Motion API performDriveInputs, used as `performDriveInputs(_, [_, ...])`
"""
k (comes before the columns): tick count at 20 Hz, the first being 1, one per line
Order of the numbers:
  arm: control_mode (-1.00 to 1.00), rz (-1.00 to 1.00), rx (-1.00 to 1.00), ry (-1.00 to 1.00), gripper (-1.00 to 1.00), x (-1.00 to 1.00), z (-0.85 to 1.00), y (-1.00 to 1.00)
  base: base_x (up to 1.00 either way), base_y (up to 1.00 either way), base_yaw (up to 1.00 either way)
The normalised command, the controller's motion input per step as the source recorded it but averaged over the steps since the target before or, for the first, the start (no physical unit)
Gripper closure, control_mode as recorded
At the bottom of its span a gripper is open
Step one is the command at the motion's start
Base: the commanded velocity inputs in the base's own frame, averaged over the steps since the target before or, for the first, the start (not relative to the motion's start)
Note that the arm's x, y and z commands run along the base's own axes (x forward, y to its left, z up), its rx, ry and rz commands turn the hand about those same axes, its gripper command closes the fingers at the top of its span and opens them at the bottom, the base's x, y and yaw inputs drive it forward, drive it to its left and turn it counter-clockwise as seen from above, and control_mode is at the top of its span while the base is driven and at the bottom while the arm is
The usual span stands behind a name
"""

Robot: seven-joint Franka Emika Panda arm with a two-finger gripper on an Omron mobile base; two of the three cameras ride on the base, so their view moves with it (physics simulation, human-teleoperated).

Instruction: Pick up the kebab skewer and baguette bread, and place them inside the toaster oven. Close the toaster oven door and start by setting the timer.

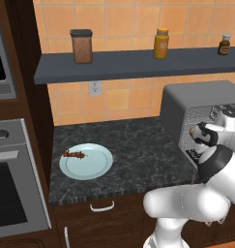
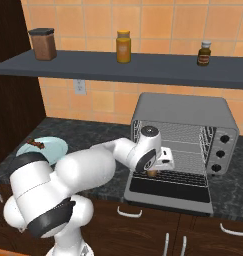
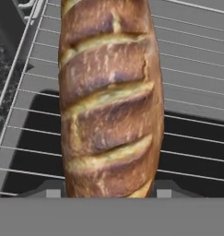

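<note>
Orange tiles back a dark speckled worktop (image 1: 138,155), with one grey shelf (image 2: 143,70) running above it. Three containers stand on that shelf: a brown canister (image 1: 81,46), a yellow jar (image 1: 161,43) and a small dark bottle (image 1: 224,45). One pale blue plate (image 1: 86,161) lies on the worktop, and the single kebab skewer (image 1: 74,155) rests on its far left part, well apart from the toaster oven (image 2: 185,112).

From the right base view the toaster oven shows its front: the toaster oven door (image 2: 169,189) hangs folded down, the wire rack (image 2: 188,147) is bare to sight, and three knobs sit in a column on the right panel. The claw (image 2: 153,172) hangs at the oven mouth, with a brown end of the baguette bread (image 2: 152,173) poking out beneath the hand. The left base view gives the oven from its side, and also catches a built-in steel oven (image 1: 12,193) at the left edge.

Looking along the claw, the hand view has the one baguette bread (image 3: 109,106) held lengthwise between the two finger tips (image 3: 52,190), clamped on both sides, over the grey rack wires. Its crust carries pale diagonal slashes
</note>
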Motion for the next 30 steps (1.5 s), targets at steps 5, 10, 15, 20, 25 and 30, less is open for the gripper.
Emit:
performDriveInputs(5, [-1.0, 0.04, 0.0, 0.0, 1.0, 0.02, -0.02, -0.04, 0.0, 0.0, 0.0])
performDriveInputs(10, [-1.0, 0.03, 0.0, 0.0, 1.0, -0.02, -0.18, 0.0, 0.0, 0.0, 0.0])
performDriveInputs(15, [-1.0, 0.01, 0.0, 0.0, 1.0, -0.15, -0.25, 0.0, 0.0, 0.0, 0.0])
performDriveInputs(20, [-1.0, 0.0, 0.0, 0.01, 1.0, -0.56, -0.33, -0.05, 0.0, 0.0, 0.0])
performDriveInputs(25, [-1.0, 0.0, 0.0, 0.0, 1.0, -0.16, -0.09, -0.02, 0.0, 0.0, 0.0])
performDriveInputs(30, [-1.0, 0.0, 0.0, 0.0, -1.0, 0.0, -0.02, 0.0, 0.0, 0.0, 0.0])
